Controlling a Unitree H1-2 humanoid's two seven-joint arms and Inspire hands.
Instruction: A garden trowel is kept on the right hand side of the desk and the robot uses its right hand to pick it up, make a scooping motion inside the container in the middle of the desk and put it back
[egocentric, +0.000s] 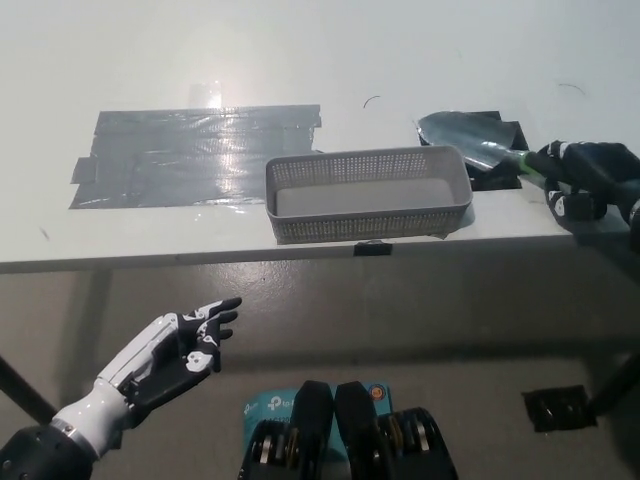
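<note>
While right hand (590, 178) grips trowel (470, 140) by handle, fingers closed round it, blade just beside container (370, 222) right end. Risk: blade catches mesh wall, shoves container off near tabletop (300, 60) edge. Open room: behind container, far side. Left hand (185, 350) idle below edge, fingers spread.

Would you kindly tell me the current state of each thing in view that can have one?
trowel: held by its handle, blade by the container's far right corner.
container: upright on the desk, nothing visible inside.
right hand: shut on the trowel.
left hand: open, holding nothing, below the desk edge.
</note>
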